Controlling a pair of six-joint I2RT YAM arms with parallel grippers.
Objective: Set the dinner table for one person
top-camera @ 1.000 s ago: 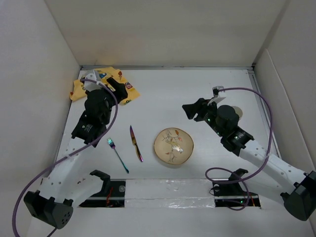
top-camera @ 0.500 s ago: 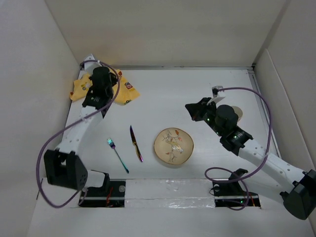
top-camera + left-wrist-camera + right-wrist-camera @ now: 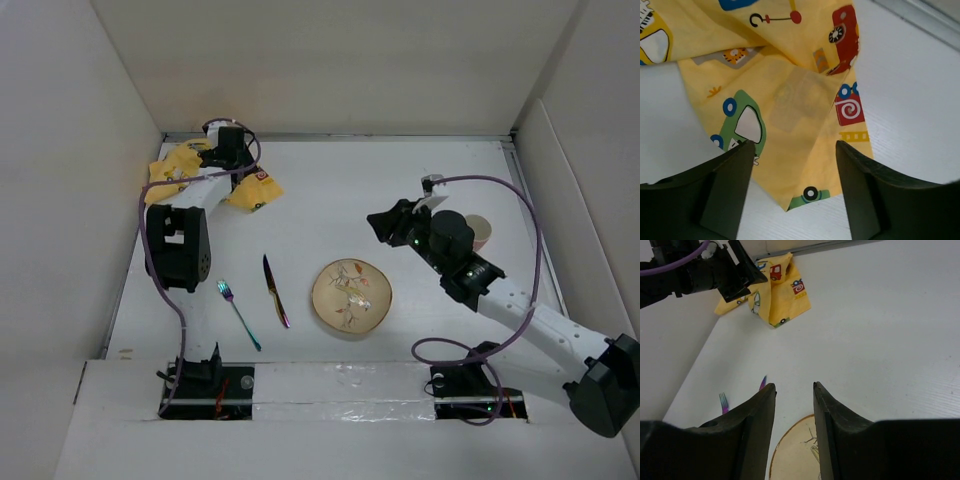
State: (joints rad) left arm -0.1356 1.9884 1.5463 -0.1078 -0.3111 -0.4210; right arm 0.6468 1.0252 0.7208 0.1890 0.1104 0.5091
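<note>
The dinner table (image 3: pixel 330 190) is the plain white surface. A yellow placemat (image 3: pixel 190 170) printed with cars lies crumpled in its back left corner. My left gripper (image 3: pixel 232 160) hovers over it, open, with a folded cloth corner (image 3: pixel 805 150) below the jaws and nothing gripped (image 3: pixel 794 150). A cream plate (image 3: pixel 351 295) with a floral print sits front centre. To its left lie an iridescent knife (image 3: pixel 276 290) and fork (image 3: pixel 238 314). My right gripper (image 3: pixel 385 222) is open and empty (image 3: pixel 793 387), above the table behind the plate (image 3: pixel 795 455).
A small beige cup (image 3: pixel 482 232) stands at the right, partly behind my right arm. Off-white panels wall the table on three sides. In the right wrist view I see the placemat (image 3: pixel 785 295), the left gripper (image 3: pixel 747 277), the fork (image 3: pixel 723 402) and the knife tip (image 3: pixel 762 382).
My left arm has stretched toward the back left corner, lowering its gripper toward the placemat. My right gripper has barely moved.
</note>
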